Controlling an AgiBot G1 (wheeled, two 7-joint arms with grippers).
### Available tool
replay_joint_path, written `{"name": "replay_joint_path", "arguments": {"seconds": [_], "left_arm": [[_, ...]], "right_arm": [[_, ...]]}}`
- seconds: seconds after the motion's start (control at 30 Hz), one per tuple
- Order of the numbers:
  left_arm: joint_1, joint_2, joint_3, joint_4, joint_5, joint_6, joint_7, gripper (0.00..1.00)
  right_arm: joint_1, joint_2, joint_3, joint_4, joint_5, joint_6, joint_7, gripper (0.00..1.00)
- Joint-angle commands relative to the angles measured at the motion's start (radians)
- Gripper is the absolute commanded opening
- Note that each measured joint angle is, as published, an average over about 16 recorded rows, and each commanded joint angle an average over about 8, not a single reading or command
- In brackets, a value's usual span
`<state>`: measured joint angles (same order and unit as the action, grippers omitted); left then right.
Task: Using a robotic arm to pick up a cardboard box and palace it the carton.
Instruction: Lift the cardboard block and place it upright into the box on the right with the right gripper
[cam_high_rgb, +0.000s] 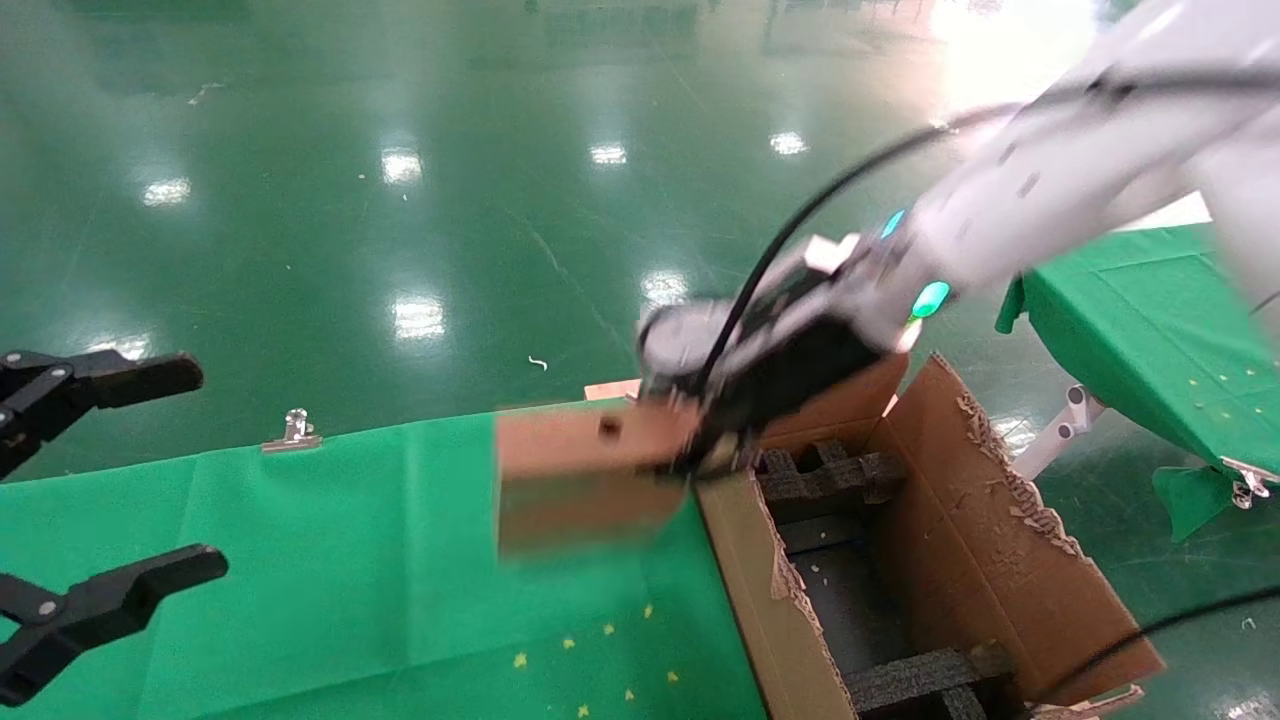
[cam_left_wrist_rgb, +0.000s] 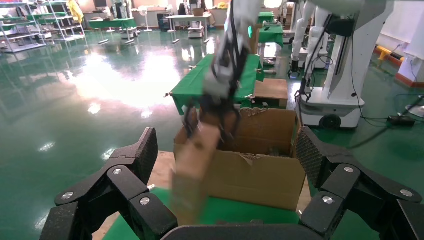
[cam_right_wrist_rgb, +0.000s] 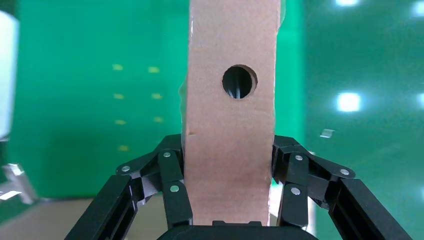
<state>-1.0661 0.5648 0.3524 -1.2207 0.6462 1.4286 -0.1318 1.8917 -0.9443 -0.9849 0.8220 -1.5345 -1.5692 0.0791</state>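
My left gripper (cam_high_rgb: 105, 500) idles agape; my right gripper (cam_high_rgb: 725, 445) clamps the cardboard box (cam_high_rgb: 585, 475) airborne, long axis stretching leftward, the carton (cam_high_rgb: 990, 520) just to its right.

Right gripper (cam_high_rgb: 700, 455) clamped, left gripper (cam_high_rgb: 150, 475) agape

We see a green tablecloth (cam_high_rgb: 330, 560) dotted with small yellow marks (cam_high_rgb: 600, 650), a metal clip (cam_high_rgb: 292, 430) on its far edge, a glossy green floor (cam_high_rgb: 400, 200), and another green-draped table (cam_high_rgb: 1150, 320) standing well apart
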Motion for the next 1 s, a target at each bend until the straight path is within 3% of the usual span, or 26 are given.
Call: {"name": "replay_joint_path", "arguments": {"seconds": [0.03,0.27,0.5,0.77,1.0], "left_arm": [[0.0,0.0,0.0,0.0,0.0,0.0,0.0,1.0],[0.0,0.0,0.0,0.0,0.0,0.0,0.0,1.0],[0.0,0.0,0.0,0.0,0.0,0.0,0.0,1.0],[0.0,0.0,0.0,0.0,0.0,0.0,0.0,1.0],[0.0,0.0,0.0,0.0,0.0,0.0,0.0,1.0]], "right_arm": [[0.05,0.008,0.01,-0.029,0.004,-0.01,-0.018,0.0],[0.197,0.03,-0.035,-0.123,0.073,-0.025,-0.074,0.0],[0.279,0.094,-0.123,-0.176,0.153,-0.028,-0.1,0.0],[0.374,0.255,-0.274,-0.159,0.19,-0.033,-0.086,0.0],[0.46,0.439,-0.43,-0.061,0.212,-0.033,-0.002,0.0]]}}
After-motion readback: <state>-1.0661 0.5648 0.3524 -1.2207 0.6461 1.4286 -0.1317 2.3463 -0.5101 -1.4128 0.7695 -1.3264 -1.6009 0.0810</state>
